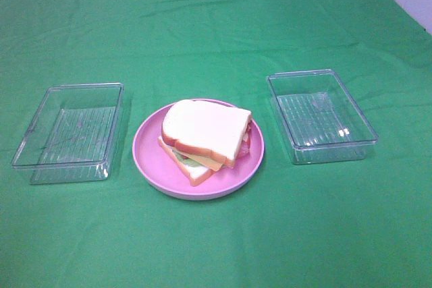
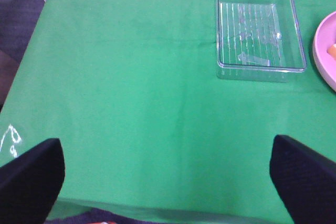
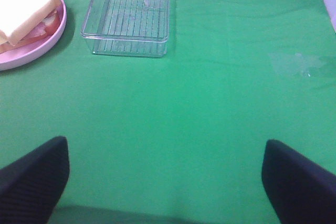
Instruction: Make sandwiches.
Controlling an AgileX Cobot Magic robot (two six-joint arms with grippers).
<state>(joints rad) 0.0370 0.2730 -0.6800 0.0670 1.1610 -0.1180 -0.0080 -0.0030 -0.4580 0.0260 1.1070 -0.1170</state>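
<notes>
A stacked sandwich (image 1: 206, 138) sits on the round pink plate (image 1: 152, 156) in the middle of the green cloth. Its top white bread slice (image 1: 202, 126) covers cheese (image 1: 210, 160), lettuce (image 1: 194, 162) and reddish bacon (image 1: 244, 141) over a bottom bread slice (image 1: 196, 173). The sandwich also shows in the right wrist view (image 3: 26, 14). My left gripper (image 2: 168, 179) is open and empty, far from the plate near the table's edge. My right gripper (image 3: 165, 174) is open and empty, also back from the plate. Neither gripper shows in the high view.
An empty clear tray (image 1: 71, 133) stands left of the plate; it also shows in the left wrist view (image 2: 257, 27). A second empty clear tray (image 1: 320, 116) stands right of the plate; it also shows in the right wrist view (image 3: 128, 17). Green cloth covers the table.
</notes>
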